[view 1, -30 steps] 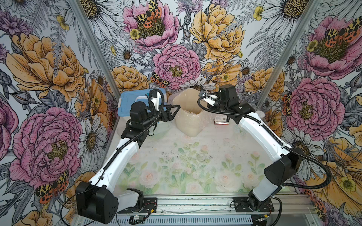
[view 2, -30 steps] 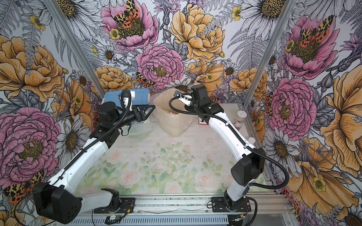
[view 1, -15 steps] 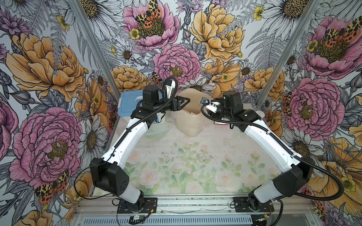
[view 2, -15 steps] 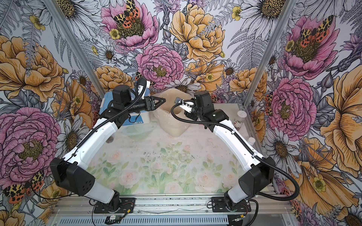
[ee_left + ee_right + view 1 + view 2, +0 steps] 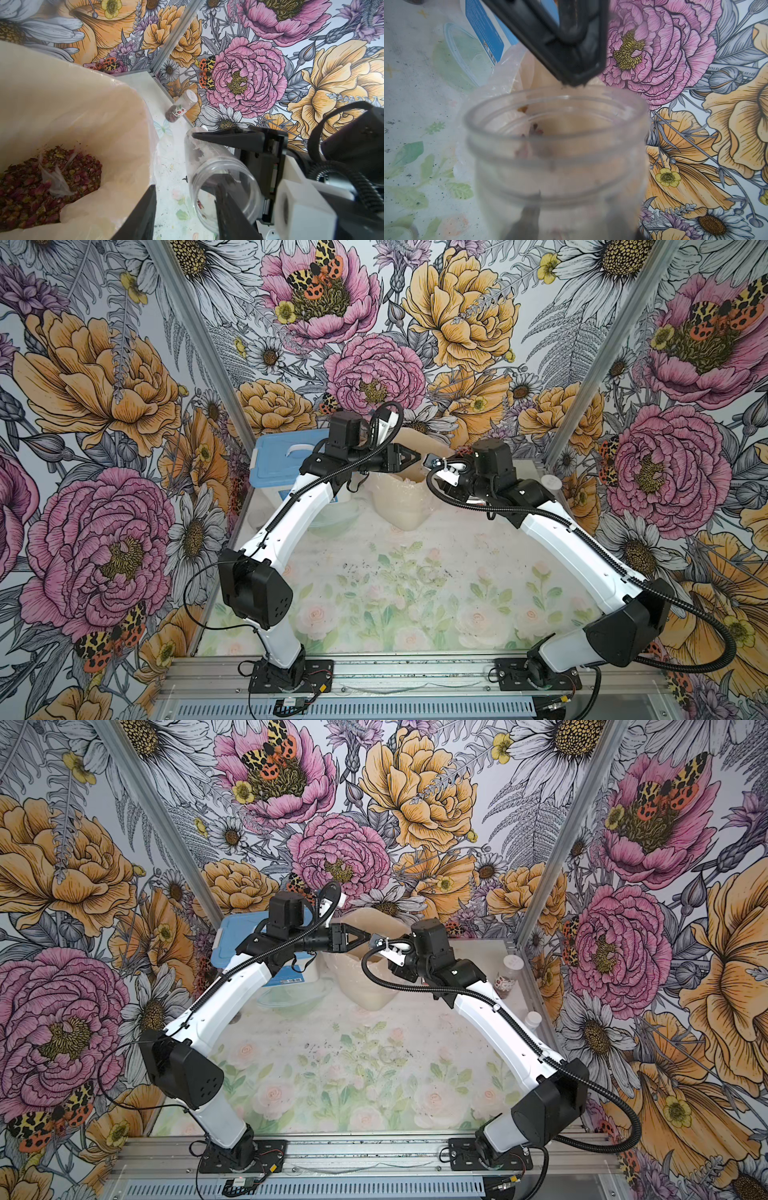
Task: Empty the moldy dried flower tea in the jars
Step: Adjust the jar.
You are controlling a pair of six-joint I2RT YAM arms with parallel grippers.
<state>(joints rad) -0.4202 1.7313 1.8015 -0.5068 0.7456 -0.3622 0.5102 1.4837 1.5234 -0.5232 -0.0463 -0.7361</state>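
Note:
My right gripper [image 5: 436, 462] is shut on a clear plain jar [image 5: 218, 172], held on its side at the rim of the bag-lined bin [image 5: 399, 497]. In the right wrist view the jar [image 5: 554, 149] is nearly bare, with a few reddish bits [image 5: 534, 128] stuck inside. The dried flower tea [image 5: 41, 182] lies heaped in the bin's liner. My left gripper [image 5: 185, 218] is open at the jar's mouth. One finger [image 5: 232, 216] looks to reach into the mouth, the other finger [image 5: 141, 216] stays outside. A labelled, white-lidded jar [image 5: 180, 107] with tea stands by the right wall.
A blue-lidded white box [image 5: 237, 944] and a clear plastic bowl [image 5: 286, 998] sit at the back left. The labelled jar [image 5: 508, 975] and a small white-capped bottle [image 5: 532, 1019] stand along the right wall. A clear round piece [image 5: 426, 572] lies mid-table among dark crumbs.
My left arm has swung from beside the blue box across to the jar's mouth, and its jaws have narrowed. The right arm has shifted a little with the jar still held.

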